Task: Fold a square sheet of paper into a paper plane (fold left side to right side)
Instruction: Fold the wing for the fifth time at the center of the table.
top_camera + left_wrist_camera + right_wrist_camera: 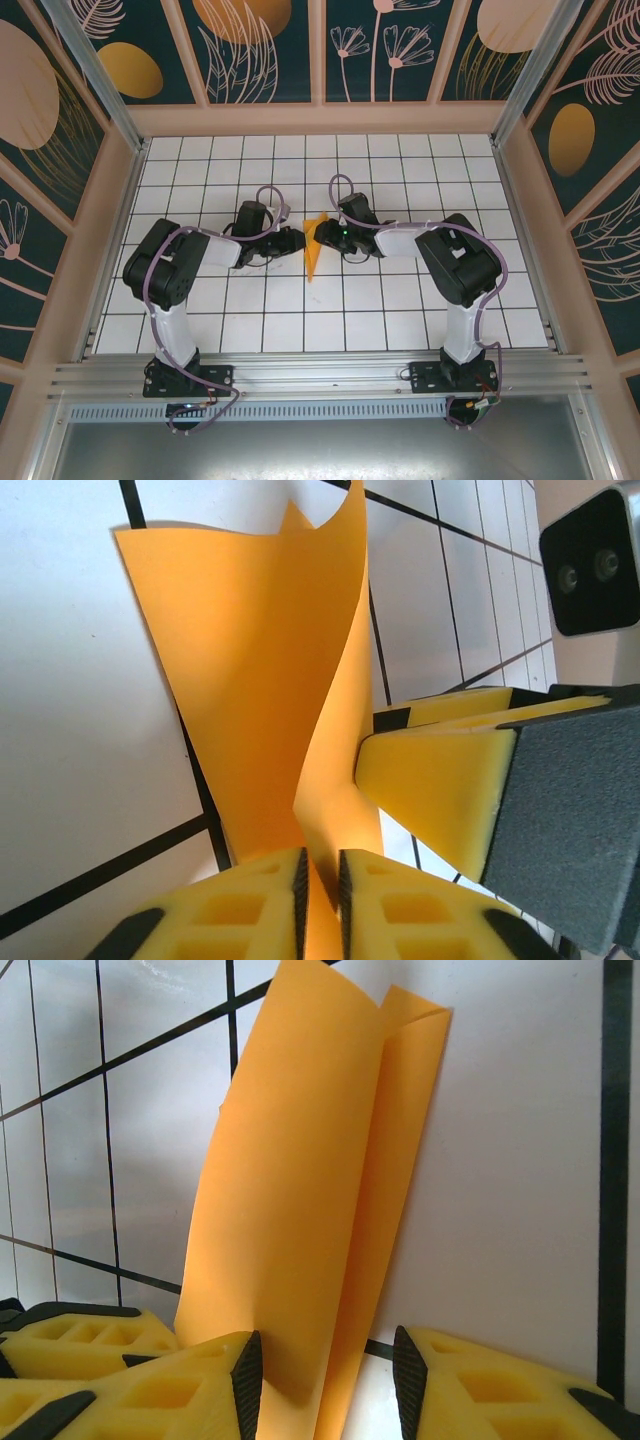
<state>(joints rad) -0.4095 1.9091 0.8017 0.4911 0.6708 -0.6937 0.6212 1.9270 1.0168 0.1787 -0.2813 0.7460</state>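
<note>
1. Left gripper (320, 865): pressed almost together, pinching a raised flap of the paper (250, 660).
2. Paper: orange wedge mid-table (400, 300), between both grippers, with two loosely curled flaps upright and straight creased edges.
3. Right gripper (322, 1360): spread, straddling the flaps without clamping.
4. Likely step: folding left side onto right. Next: align edges, lay flat, press crease.

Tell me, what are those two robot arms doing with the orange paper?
Two black robot arms are folding a thin orange-yellow paper sheet into a plane on the white gridded table. The left arm pinches the paper in its jaws where its two layers come together. The right arm holds its jaws apart around the paper, not squeezing. The paper is only partly folded, with its sides curling up.
</note>
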